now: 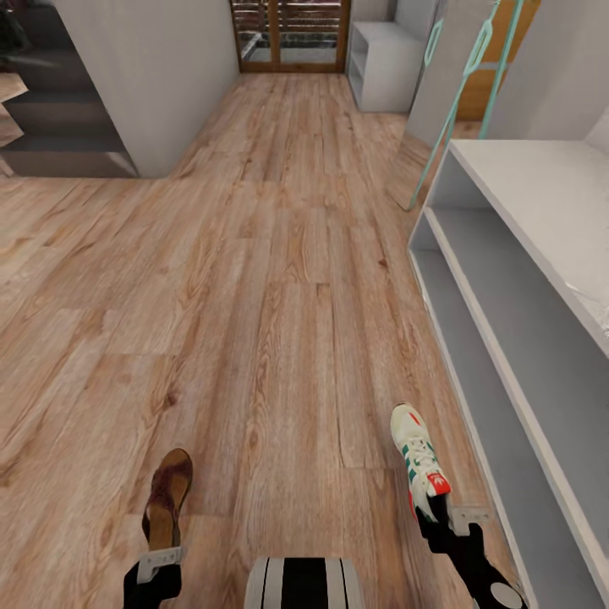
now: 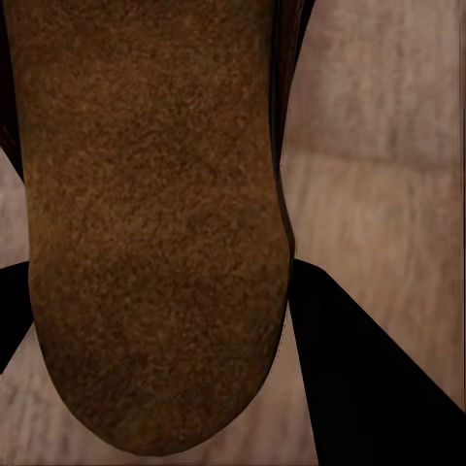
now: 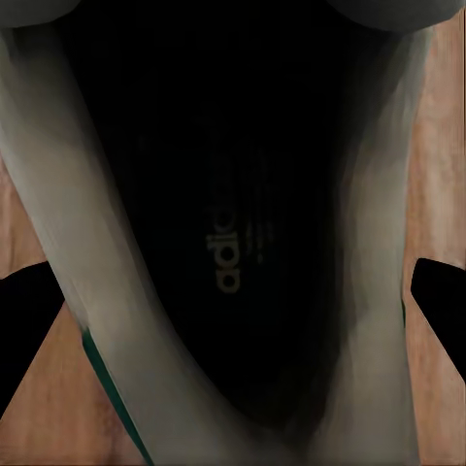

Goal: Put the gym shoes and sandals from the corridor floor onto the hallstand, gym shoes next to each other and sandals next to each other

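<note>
This is a home's entrance corridor, rendered in simulation. Light wood-plank flooring [image 1: 279,254] runs its whole length. Along one side of it stands a pale grey shoe rack [image 1: 516,279] with open shelf levels. Past the rack's far end, a mint-framed mirror [image 1: 461,93] leans against the wall. Beyond that stands a small white cabinet [image 1: 381,63], beside a wood-framed glazed door [image 1: 292,34] closing the far end. Opposite the rack, dark stairs [image 1: 51,127] rise.

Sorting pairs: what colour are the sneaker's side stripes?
Green, on the sneaker, clearest in the head view.
</note>
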Available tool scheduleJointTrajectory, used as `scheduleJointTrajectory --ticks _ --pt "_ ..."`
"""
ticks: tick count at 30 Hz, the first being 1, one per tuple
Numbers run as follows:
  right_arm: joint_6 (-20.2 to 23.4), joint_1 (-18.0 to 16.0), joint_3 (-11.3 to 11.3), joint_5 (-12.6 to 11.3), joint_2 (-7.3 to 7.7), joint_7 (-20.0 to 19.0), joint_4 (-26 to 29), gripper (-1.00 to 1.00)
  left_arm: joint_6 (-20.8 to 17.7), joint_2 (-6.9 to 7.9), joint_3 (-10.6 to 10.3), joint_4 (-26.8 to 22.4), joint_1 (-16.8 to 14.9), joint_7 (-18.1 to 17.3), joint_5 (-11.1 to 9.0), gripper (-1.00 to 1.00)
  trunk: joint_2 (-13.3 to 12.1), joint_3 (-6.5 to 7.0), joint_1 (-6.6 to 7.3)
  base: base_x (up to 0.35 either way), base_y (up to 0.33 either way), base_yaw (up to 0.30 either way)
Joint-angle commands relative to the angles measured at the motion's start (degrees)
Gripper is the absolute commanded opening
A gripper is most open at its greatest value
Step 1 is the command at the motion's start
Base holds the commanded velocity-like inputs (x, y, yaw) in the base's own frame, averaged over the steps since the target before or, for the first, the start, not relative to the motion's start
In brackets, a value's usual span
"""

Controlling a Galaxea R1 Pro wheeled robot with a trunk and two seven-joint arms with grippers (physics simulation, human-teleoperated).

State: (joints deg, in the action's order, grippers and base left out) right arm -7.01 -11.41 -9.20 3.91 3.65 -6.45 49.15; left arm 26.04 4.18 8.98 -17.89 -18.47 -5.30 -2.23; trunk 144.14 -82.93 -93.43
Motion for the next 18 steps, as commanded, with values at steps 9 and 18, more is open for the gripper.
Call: scheduleJointTrajectory --ticks 9,18 --pt "-14.81 -0.02 -0.37 0.39 0.31 0.75 -14.15 -1.00 1.66 0.04 0.43 0.24 1.79 -0.50 -0.01 -1.00 -0.11 2.77 0.24 0.000 0.000 0.000" --pt "-25.22 -0.01 -0.34 0.39 0.33 0.84 -25.11 -1.00 5.91 -0.11 0.35 0.59 3.91 -0.50 0.26 -1.00 -0.23 5.57 0.47 0.000 0.000 0.000"
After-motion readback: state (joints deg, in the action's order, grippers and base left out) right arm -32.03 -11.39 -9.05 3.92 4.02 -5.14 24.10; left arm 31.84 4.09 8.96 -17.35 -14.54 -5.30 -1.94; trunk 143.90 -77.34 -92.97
